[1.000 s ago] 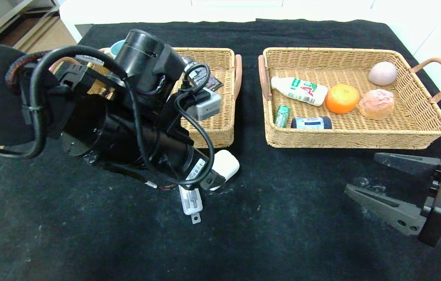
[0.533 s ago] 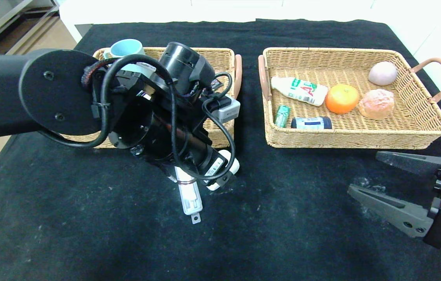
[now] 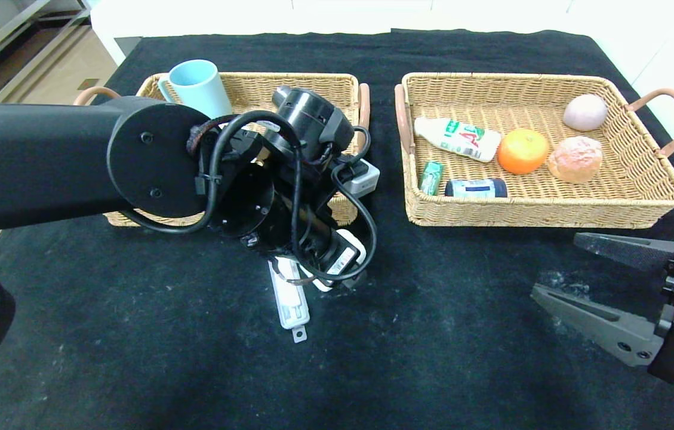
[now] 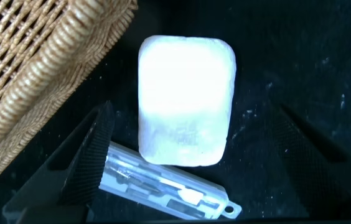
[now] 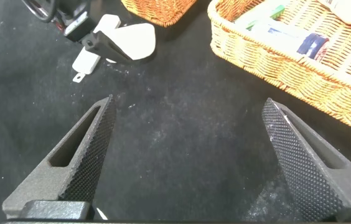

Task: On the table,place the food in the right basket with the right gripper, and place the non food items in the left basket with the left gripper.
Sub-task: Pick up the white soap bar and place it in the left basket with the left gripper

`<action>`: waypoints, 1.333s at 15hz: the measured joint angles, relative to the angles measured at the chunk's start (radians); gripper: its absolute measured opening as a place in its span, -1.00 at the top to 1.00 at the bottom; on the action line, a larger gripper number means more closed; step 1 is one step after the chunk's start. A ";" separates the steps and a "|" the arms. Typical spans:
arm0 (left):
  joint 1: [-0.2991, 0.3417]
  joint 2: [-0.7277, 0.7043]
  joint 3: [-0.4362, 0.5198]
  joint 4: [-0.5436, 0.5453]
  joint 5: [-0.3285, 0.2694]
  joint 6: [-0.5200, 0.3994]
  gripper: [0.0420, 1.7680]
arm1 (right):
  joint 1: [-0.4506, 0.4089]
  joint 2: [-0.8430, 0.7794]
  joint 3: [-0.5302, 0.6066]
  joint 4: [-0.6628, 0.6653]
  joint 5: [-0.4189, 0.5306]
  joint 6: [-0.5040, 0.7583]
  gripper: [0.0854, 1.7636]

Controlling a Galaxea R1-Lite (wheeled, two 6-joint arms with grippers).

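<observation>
Our left gripper (image 4: 188,155) hangs over the white soap block (image 4: 186,99), just in front of the left basket (image 3: 337,206), fingers spread wide. The block sits right between them, its long side running along the fingers. The long white case (image 4: 163,186) touches its near end (one finger is over it). Our right gripper (image 3: 575,272) waits far off, spread and empty.
</observation>
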 joint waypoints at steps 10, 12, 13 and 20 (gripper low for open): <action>0.001 0.042 -0.016 -0.006 0.021 -0.016 -0.94 | 0.003 0.003 0.004 0.000 -0.002 -0.001 -0.94; 0.001 0.046 -0.016 -0.005 0.021 -0.020 -0.94 | 0.003 0.004 0.004 0.000 -0.001 -0.001 -0.94; 0.001 0.048 -0.016 -0.004 0.021 -0.022 -0.94 | 0.003 0.004 0.004 0.000 -0.001 -0.001 -0.94; 0.001 0.059 -0.016 -0.001 0.023 -0.023 -0.94 | 0.003 0.006 0.006 0.000 -0.002 -0.001 -0.94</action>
